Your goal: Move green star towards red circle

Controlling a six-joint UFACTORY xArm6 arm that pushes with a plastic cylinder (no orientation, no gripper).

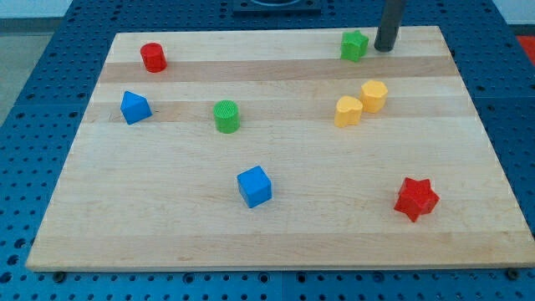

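Camera view shows the green star (pixel 354 45) near the board's top edge, well apart from the red circle (pixel 153 57) at the view's top left, with my tip (pixel 384 48), fingerless, just beside its right, so the leftward push seems about to begin.
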